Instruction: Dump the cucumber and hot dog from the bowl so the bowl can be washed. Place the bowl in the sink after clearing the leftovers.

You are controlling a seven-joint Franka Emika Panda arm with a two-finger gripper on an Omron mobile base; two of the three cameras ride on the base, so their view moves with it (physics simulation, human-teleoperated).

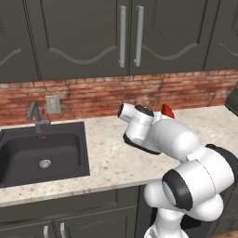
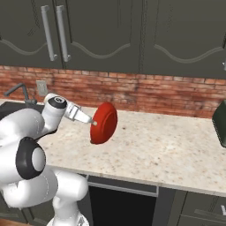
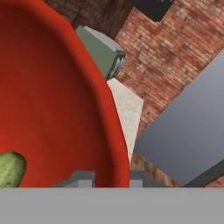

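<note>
Currently mid-dump, as I read it. I have the bowl (image 2: pixel 104 123) lifted off the counter (image 2: pixel 167 145) and tipped up nearly on edge, its red underside facing the right base camera. My claw (image 2: pixel 91 122) is pinched narrow on the rim, one finger on each side of it, as the hand view shows.

Contents: in the hand view the cucumber (image 3: pixel 10 168) sits low against the inner wall of the bowl, pale green, partly cut off by the picture's edge. So the bowl is not cleared yet. I cannot find the hot dog inside the visible part of the bowl or on the counter; whether it has dropped out or is hidden, I cannot tell.

The sink (image 1: pixel 28 155) lies well to the left of the bowl, with nothing in it that I can see but its drain; the faucet (image 1: pixel 36 116) stands at its back edge.

Done, by my judgement: bowl picked up and tilted. Left: shake out the cucumber, account for the hot dog, carry the bowl over and set it in the sink.
</note>
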